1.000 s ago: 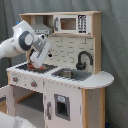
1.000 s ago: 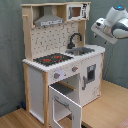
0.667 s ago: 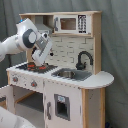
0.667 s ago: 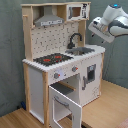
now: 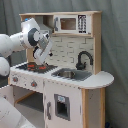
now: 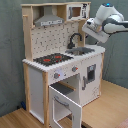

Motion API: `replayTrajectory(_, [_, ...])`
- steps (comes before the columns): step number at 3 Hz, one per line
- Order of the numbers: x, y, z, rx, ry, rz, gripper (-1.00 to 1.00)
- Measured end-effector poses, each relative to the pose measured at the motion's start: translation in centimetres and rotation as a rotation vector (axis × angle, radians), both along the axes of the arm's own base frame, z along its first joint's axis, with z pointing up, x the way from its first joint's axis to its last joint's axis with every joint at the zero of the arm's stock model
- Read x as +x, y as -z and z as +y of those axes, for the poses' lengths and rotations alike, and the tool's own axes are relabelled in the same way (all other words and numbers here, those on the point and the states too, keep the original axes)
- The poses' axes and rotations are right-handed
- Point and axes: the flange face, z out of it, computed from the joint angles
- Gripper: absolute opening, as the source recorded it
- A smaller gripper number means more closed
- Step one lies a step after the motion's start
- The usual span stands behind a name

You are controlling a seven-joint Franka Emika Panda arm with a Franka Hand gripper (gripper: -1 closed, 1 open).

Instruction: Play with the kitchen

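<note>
So the claw (image 5: 40,64) hangs in front of the kitchen in the first exterior view, pointing down off the white arm (image 5: 20,41), and I honestly can't tell if it's clenched or released, it's just a dark blob against the burners. In the second exterior view the claw's dark fingertips show below the chunky white wrist (image 6: 99,27) up at the sink end of the kitchen (image 6: 60,75), with the arm running off the second exterior view's right edge.

Working outward from the claw: behind it is the stovetop, and just beside that, toward the first exterior view's right, sits the grey sink (image 5: 67,74) with the black faucet (image 5: 84,59) curling over it. Behind the claw is the pegboard back (image 6: 49,40). Above it the grey hood (image 6: 48,21) and a little microwave (image 5: 69,23) on the top shelf. Down below, under the stovetop, the oven door (image 6: 64,106) hangs open in the second exterior view. The whole kitchen stands on a wooden floor (image 6: 107,107) in front of a grey curtain (image 5: 116,45)
</note>
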Motion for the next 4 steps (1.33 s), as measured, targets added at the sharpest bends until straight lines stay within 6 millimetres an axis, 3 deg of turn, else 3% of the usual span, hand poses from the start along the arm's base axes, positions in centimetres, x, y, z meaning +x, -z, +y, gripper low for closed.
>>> replayTrajectory(1, [1.33,1.78,1.82,-0.005,-0.085,0.066,1.0])
replayTrajectory(2, [1.7,2.3,2.08,-0.03,-0.196,0.124,1.0])
replayTrajectory(4, [1.46,1.36,1.59,-0.081,-0.349,0.194,1.0])
